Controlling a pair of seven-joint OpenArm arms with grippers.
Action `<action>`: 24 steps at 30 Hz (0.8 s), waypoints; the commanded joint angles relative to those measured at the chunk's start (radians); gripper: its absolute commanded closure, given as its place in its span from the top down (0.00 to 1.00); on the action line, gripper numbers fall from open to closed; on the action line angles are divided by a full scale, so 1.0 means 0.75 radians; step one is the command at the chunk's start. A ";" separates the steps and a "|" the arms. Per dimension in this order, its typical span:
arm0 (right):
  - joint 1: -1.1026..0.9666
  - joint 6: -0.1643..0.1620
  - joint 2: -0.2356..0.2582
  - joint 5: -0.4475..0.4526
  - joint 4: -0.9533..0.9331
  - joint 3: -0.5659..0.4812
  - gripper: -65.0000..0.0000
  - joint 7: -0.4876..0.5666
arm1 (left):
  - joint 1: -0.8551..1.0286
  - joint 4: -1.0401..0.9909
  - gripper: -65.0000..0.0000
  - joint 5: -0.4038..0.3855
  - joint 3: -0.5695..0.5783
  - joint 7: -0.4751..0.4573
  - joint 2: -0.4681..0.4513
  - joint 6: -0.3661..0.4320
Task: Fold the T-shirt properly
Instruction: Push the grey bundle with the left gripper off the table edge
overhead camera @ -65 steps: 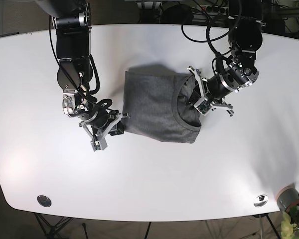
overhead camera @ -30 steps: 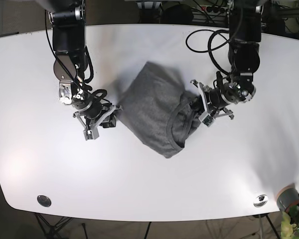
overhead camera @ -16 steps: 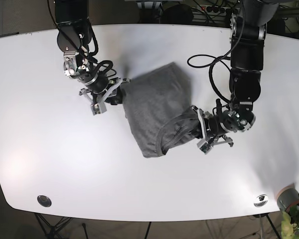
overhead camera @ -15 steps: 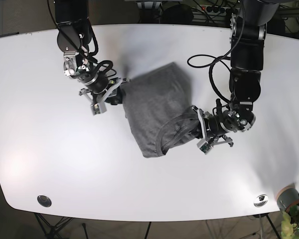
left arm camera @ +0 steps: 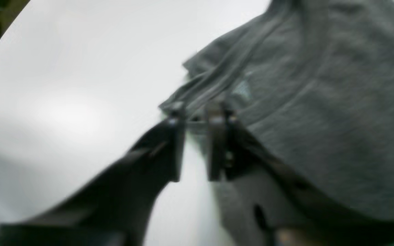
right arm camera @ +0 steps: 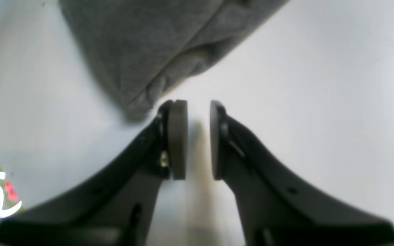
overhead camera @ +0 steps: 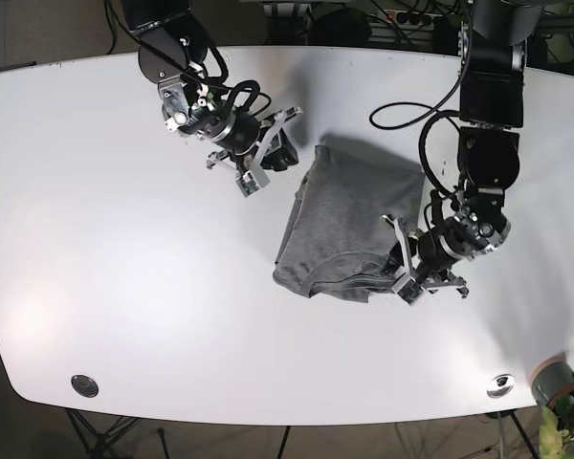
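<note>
The T-shirt (overhead camera: 349, 220) lies as a compact grey bundle right of the table (overhead camera: 96, 287) centre, long axis running from the far edge down to the near one, collar end nearest the camera. Over the last two seconds it has been swung round — earlier it lay crosswise with the collar pointing to the base view's right; the collar now faces the near edge. The bundle has also shifted toward that right side.

The left gripper (left arm camera: 195, 118) sits at the collar end. Its wrist view shows the jaws narrow with the tips at the cloth — blur leaves it uncertain whether they have any bite on it, and how deep.

The right gripper (right arm camera: 197, 106) has travelled to the far end of the shirt. Its wrist view shows the jaws slightly parted with bare table between them, the garment's rounded corner just beside the one pad (right arm camera: 178, 136) and outside the grip. It holds nothing.

Judgement: the garment has been re-oriented, not folded further. The next fold depends on the right gripper regaining the corner.
</note>
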 commanded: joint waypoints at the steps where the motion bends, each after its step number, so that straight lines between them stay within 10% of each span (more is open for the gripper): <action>1: 0.025 0.006 0.008 0.023 0.066 0.039 0.16 0.016 | 0.041 0.089 0.37 -0.015 -0.007 -0.018 -0.003 0.092; 6: 0.023 0.014 0.008 0.023 0.082 0.135 0.16 0.008 | 0.145 0.222 0.62 -0.019 -0.005 -0.018 0.079 0.319; 24: 0.042 0.014 0.059 0.025 0.082 0.180 0.16 -0.029 | 0.229 0.183 0.66 -0.007 0.077 -0.108 0.277 0.426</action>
